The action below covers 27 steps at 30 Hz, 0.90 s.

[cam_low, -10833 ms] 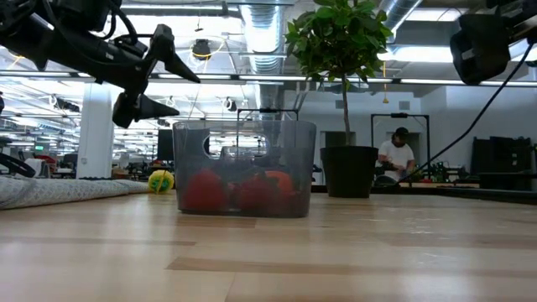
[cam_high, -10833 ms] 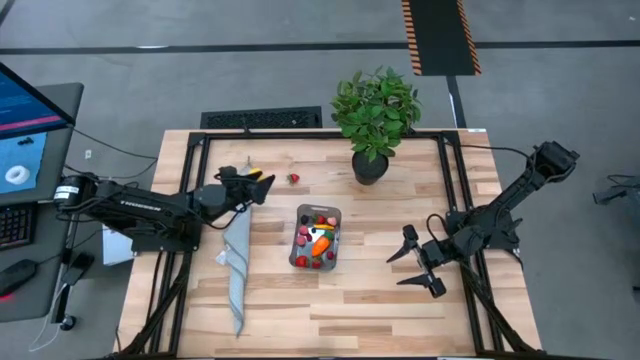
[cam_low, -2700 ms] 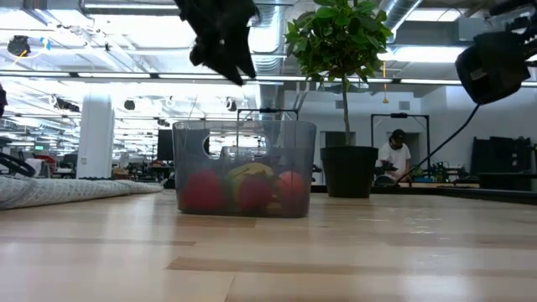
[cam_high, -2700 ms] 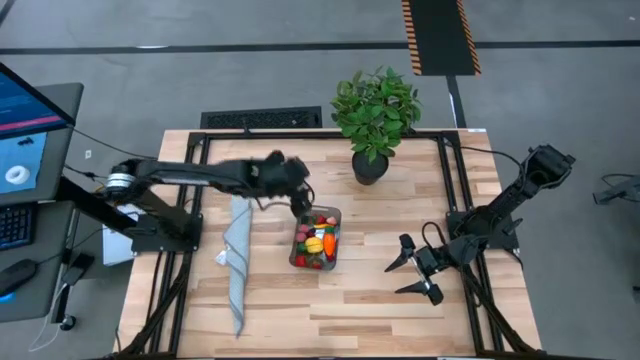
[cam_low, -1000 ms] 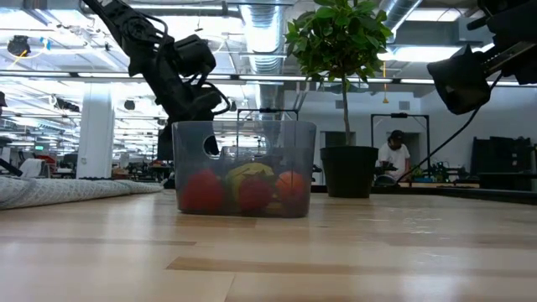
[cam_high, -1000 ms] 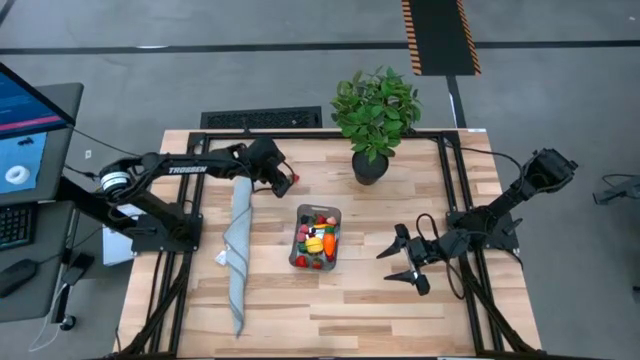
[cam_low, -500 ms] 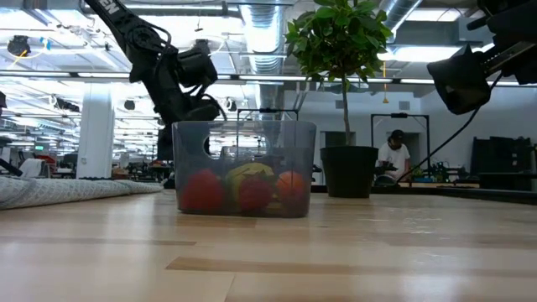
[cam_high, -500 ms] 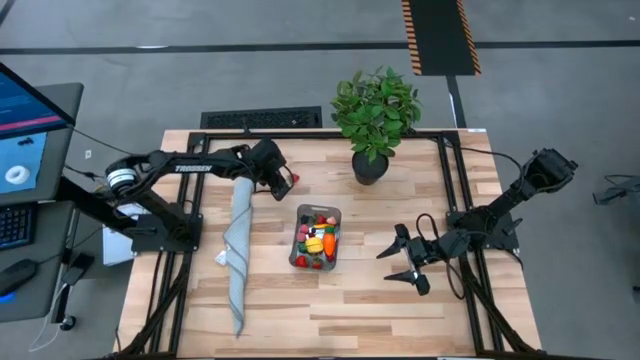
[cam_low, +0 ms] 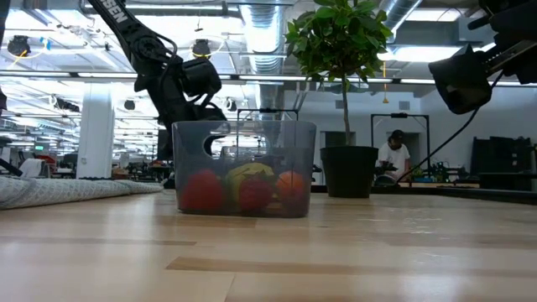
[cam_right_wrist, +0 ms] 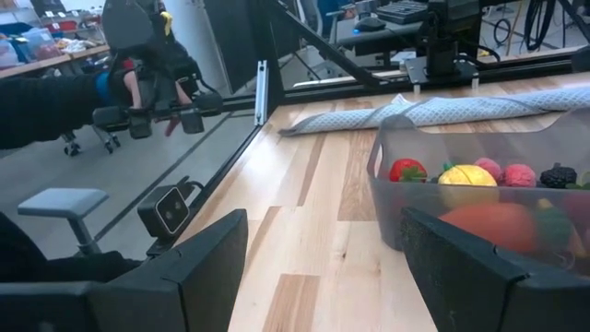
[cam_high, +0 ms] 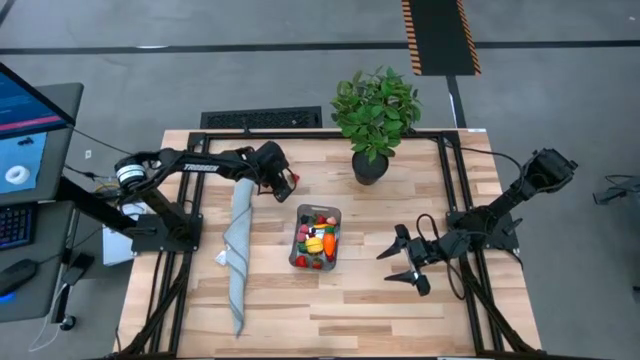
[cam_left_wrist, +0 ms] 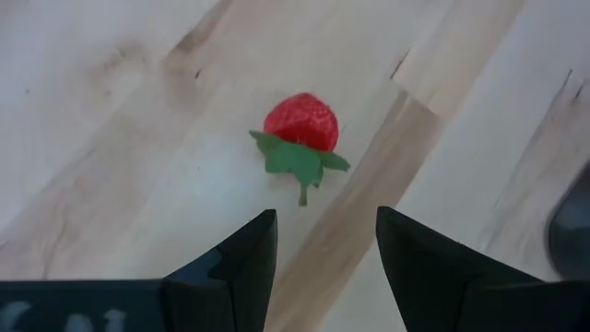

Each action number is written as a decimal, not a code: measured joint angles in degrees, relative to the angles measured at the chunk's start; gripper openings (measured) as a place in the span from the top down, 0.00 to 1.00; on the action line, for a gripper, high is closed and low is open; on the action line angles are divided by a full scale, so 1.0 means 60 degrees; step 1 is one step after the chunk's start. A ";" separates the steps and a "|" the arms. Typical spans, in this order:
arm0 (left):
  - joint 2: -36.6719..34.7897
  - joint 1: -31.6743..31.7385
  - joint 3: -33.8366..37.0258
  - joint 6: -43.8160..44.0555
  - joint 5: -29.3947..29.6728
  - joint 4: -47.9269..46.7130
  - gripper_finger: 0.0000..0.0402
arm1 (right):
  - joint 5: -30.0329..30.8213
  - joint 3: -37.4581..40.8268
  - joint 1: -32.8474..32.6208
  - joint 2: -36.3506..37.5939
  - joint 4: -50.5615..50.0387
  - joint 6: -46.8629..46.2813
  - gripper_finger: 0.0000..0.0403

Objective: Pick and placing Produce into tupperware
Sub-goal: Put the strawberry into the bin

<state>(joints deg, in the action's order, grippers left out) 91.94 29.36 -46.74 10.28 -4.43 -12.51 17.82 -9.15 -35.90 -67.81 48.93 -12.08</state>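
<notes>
A red toy strawberry (cam_left_wrist: 300,123) with green leaves lies alone on the bare wood near the table's far edge. My left gripper (cam_left_wrist: 321,247) hangs open just above and short of it, slanting down, fingers clear of it; in the high view it (cam_high: 284,181) is left of the plant. The clear tupperware (cam_high: 317,237) stands mid-table with several Produce pieces (cam_high: 318,240) inside, red, orange and yellow. My right gripper (cam_high: 403,263) waits open to the tupperware's right, above the table.
A long grey folded cloth strip (cam_high: 236,255) lies left of the tupperware. A potted green plant (cam_high: 375,115) stands at the far edge, right of the strawberry. Bare wood stretches across the table's near half (cam_high: 330,320). A person (cam_low: 394,159) sits far off in the room.
My left gripper has sunk toward the strawberry and edged slightly toward the table's right, tipping a little further down. Its fingers have partly closed. The strawberry and the tupperware have not moved.
</notes>
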 joint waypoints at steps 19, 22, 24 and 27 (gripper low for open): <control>0.0001 0.0240 -0.0004 -0.0085 0.0029 0.0384 0.56 | 0.0000 0.0003 0.0000 0.0000 0.0000 0.0018 0.24; 0.0004 0.0277 -0.0004 -0.0015 -0.0056 0.0525 0.56 | 0.0000 0.0003 0.0000 0.0000 0.0000 0.0016 0.24; 0.0004 0.0273 -0.0004 -0.0043 -0.0149 0.0521 0.56 | 0.0001 0.0003 0.0000 0.0000 0.0000 0.0018 0.24; 0.0004 0.0270 -0.0004 -0.0031 -0.0157 0.0508 0.56 | 0.0000 0.0003 0.0000 0.0000 0.0000 0.0018 0.24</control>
<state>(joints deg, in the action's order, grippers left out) 91.96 30.98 -46.76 10.10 -5.37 -9.46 17.82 -9.13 -35.90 -67.81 48.93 -11.97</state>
